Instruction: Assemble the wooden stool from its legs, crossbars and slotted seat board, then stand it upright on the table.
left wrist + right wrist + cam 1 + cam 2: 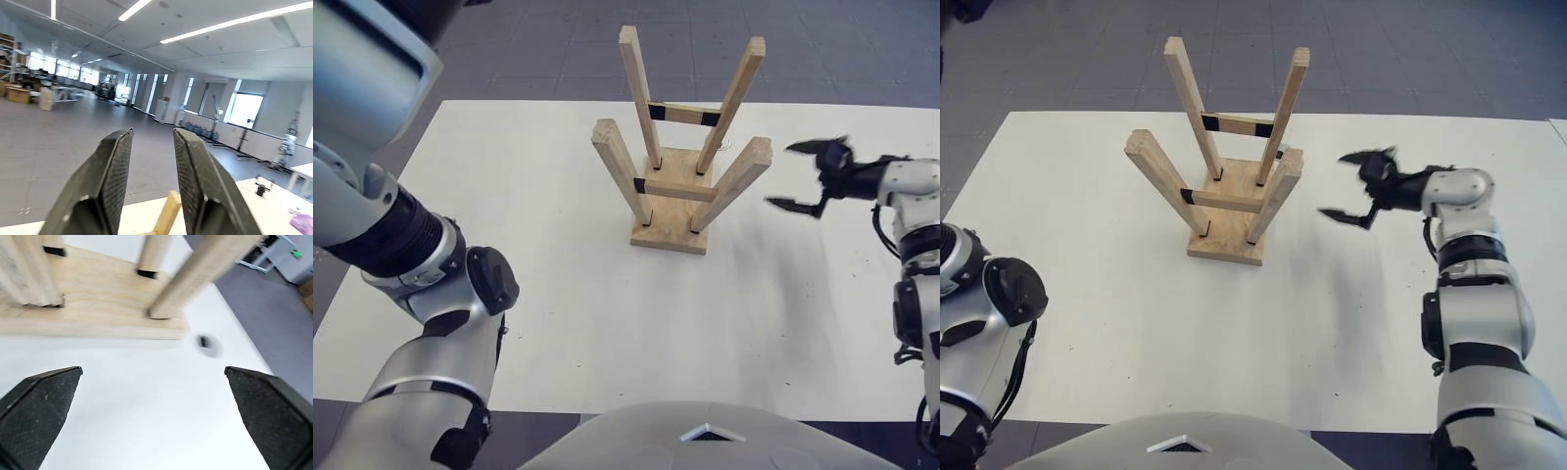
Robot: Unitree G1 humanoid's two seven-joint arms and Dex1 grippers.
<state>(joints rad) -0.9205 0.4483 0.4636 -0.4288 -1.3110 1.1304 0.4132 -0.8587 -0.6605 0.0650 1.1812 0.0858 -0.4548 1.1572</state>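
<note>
The wooden stool [671, 223] rests upside down at the middle of the white table [509, 215], seat board flat on the surface and its legs [639, 93] slanting upward. Two crossbars [675, 189] with black-taped ends join the legs. To the right of the stool, just above the table, my right gripper [780, 175] is open, fingers pointing at the nearest leg, with nothing between them. In the right wrist view the seat board [93, 308] lies just ahead of the open right gripper [153, 368]. My left gripper [153, 131] is open, raised, with a leg tip [168, 213] below it.
A small dark round item [209, 343] lies on the table just beyond the seat board's far corner. My left arm [421, 264] hangs over the table's near left side. Grey floor [529, 49] surrounds the table.
</note>
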